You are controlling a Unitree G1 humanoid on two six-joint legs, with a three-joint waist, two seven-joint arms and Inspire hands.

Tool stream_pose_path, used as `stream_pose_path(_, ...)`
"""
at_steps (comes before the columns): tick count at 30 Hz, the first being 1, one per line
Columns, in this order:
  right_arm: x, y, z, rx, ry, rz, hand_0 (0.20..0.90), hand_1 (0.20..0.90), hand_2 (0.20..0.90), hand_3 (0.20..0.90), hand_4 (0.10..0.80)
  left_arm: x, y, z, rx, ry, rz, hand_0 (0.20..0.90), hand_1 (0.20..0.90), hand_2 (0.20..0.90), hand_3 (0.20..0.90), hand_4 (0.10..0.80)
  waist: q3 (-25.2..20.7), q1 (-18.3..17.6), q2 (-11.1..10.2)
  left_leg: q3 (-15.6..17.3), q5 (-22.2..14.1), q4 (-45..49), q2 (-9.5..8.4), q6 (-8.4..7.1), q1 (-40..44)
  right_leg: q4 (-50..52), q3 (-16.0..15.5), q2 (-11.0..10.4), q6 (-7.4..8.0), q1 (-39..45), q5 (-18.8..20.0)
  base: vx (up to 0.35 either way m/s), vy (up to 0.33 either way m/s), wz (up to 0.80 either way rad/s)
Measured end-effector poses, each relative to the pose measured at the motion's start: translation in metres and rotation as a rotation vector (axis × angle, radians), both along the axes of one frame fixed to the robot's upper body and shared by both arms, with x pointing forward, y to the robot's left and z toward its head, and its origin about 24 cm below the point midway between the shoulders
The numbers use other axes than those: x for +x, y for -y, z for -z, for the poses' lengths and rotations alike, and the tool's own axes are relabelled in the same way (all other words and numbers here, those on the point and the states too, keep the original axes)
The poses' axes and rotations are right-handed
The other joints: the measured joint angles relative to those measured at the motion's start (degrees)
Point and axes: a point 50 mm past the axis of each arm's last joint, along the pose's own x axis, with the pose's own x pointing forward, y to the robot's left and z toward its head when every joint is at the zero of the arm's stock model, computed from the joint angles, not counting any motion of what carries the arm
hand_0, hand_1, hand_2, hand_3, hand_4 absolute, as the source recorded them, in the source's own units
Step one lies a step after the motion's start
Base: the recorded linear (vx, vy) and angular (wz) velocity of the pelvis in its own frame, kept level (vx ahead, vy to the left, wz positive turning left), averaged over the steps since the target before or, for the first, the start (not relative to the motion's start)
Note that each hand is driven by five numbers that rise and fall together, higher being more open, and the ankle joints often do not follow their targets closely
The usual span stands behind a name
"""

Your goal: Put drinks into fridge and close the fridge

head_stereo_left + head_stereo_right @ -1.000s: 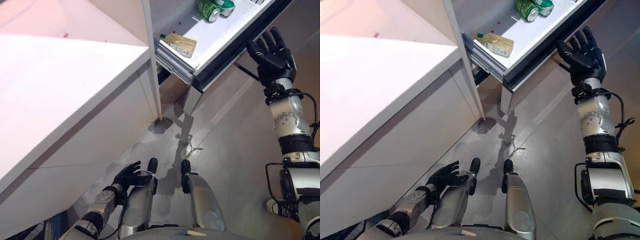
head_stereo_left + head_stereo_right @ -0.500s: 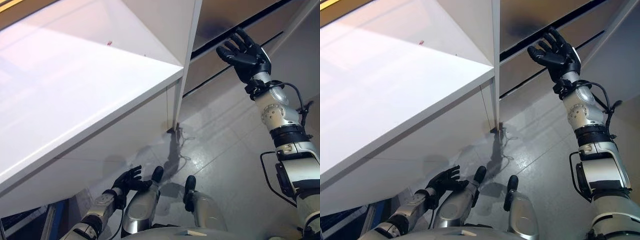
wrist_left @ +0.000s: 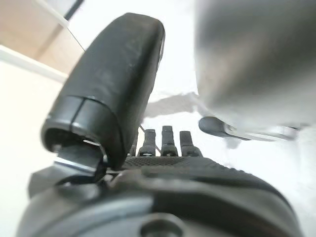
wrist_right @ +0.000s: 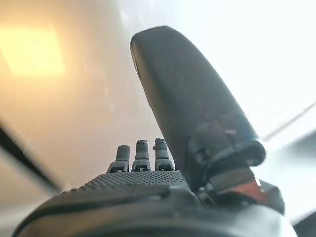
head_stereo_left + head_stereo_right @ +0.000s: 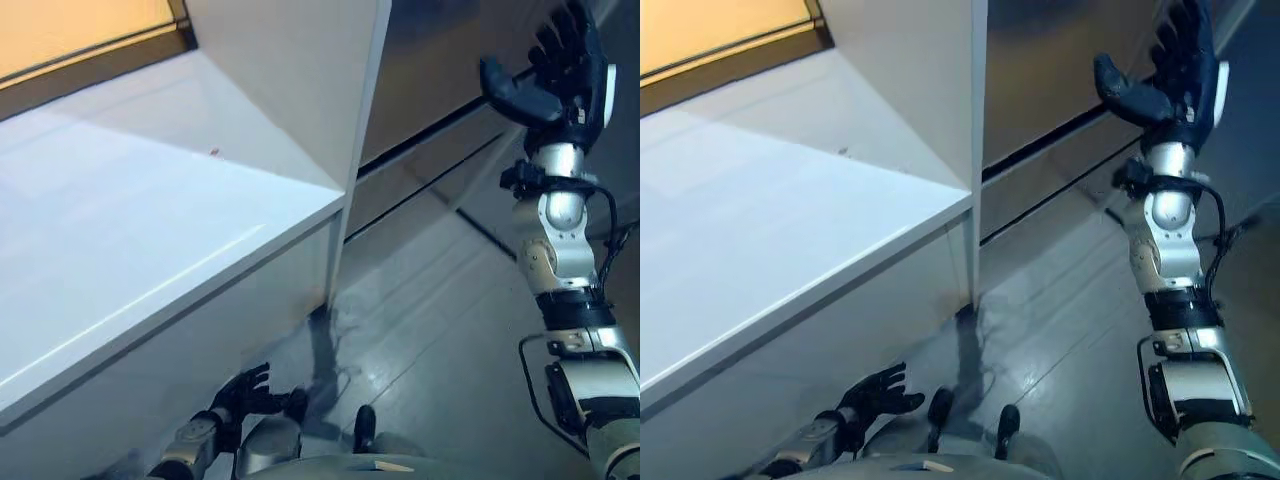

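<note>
The fridge's grey front [image 5: 440, 60] fills the upper right, with dark seams across it, and stands shut. My right hand [image 5: 560, 75] is raised in front of it with fingers straight and thumb spread, holding nothing; whether it touches the front I cannot tell. It also shows in the right wrist view [image 4: 187, 98], facing a pale grey surface. My left hand [image 5: 245, 390] hangs low beside the counter, fingers relaxed and empty, and shows in the left wrist view [image 3: 118, 84].
A white counter [image 5: 150, 230] spans the left side, with a tall white panel [image 5: 290, 80] at its end next to the fridge. A grey floor [image 5: 440, 330] lies open below the fridge front.
One second ago the fridge stood open, with green cans and a yellow pack on a shelf. Now its front is shut. My right hand has risen along it. The camera has also swung.
</note>
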Motion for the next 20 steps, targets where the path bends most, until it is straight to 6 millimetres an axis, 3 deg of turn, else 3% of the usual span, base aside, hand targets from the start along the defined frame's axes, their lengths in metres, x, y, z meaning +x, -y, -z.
stream_pose_path(1,-0.001,0.003,0.007,0.013,-0.022,0.011,0.900,0.900,0.900,0.900,0.800,-0.002,0.000,0.001,0.000,-0.005,-0.001,0.900,0.900,0.900,0.900,0.800,-0.6,-0.2,-0.1,0.2,0.0,-0.3,0.02,0.05,0.1,-0.3,0.2,0.1,0.02,0.0,0.1,-0.038,-0.073,-0.30)
stream_pose_path(5,-0.024,0.028,0.103,0.189,-0.330,0.095,0.900,0.900,0.900,0.900,0.800,-0.013,0.003,0.005,-0.010,-0.038,-0.013,0.900,0.900,0.900,0.900,0.800,-2.9,-1.8,0.2,2.3,0.4,-2.7,0.87,0.47,2.0,-4.5,1.9,0.5,0.09,2.2,2.3,-0.025,-0.065,-0.23)
stream_pose_path(6,-0.043,0.034,0.145,0.253,-0.470,0.127,0.900,0.900,0.900,0.900,0.800,-0.017,0.006,0.008,-0.018,-0.051,-0.019,0.900,0.900,0.900,0.900,0.800,-3.1,-2.5,0.7,2.6,0.7,-3.7,0.96,0.45,2.6,-6.6,2.1,0.6,0.07,3.4,3.3,-0.034,-0.067,-0.13)
stream_pose_path(7,-0.049,0.035,0.159,0.267,-0.523,0.140,0.900,0.900,0.900,0.900,0.800,-0.019,0.008,0.009,-0.022,-0.058,-0.020,0.900,0.900,0.900,0.900,0.800,-3.2,-2.7,0.9,2.7,0.7,-3.8,1.00,0.45,2.8,-6.6,2.2,0.6,0.07,3.5,3.3,-0.043,-0.064,-0.06)
stream_pose_path(9,-0.098,0.033,0.228,0.334,-0.794,0.191,0.900,0.900,0.900,0.900,0.800,-0.022,0.012,0.011,-0.040,-0.067,-0.047,0.900,0.900,0.900,0.900,0.800,-3.6,-3.1,2.0,3.0,0.7,-3.8,1.19,0.44,2.9,-6.6,2.1,0.7,0.06,3.6,3.3,-0.036,-0.051,-0.01)
stream_pose_path(10,-0.106,0.031,0.238,0.345,-0.848,0.193,0.900,0.900,0.900,0.900,0.800,-0.022,0.012,0.011,-0.041,-0.067,-0.051,0.900,0.900,0.900,0.900,0.800,-3.6,-3.2,2.1,3.1,0.7,-3.8,1.24,0.42,2.9,-6.6,2.1,0.7,0.05,3.6,3.3,-0.027,-0.041,-0.03)
stream_pose_path(12,-0.142,0.019,0.280,0.400,-1.056,0.171,0.900,0.900,0.900,0.900,0.800,-0.025,0.012,0.012,-0.042,-0.076,-0.056,0.900,0.900,0.900,0.900,0.800,-3.8,-3.7,2.7,3.2,0.6,-3.8,1.54,0.34,2.9,-6.6,2.1,0.8,0.03,3.6,3.3,-0.017,-0.035,-0.01)
stream_pose_path(15,-0.195,-0.008,0.325,0.495,-1.289,0.122,0.900,0.900,0.900,0.900,0.800,-0.027,0.011,0.013,-0.039,-0.087,-0.064,0.900,0.900,0.900,0.900,0.800,-3.9,-4.3,3.1,3.6,0.7,-4.1,1.88,0.03,2.9,-6.6,1.9,1.1,-0.26,3.6,3.5,-0.004,-0.010,0.01)
stream_pose_path(20,-0.242,-0.031,0.350,0.457,-1.564,-0.009,0.900,0.900,0.900,0.900,0.800,-0.028,0.007,0.014,-0.037,-0.092,-0.065,0.900,0.900,0.900,0.900,0.800,-4.3,-4.3,3.0,3.7,0.6,-4.1,1.80,-0.13,3.0,-6.6,2.0,1.0,-0.37,3.8,3.6,0.000,0.000,0.00)
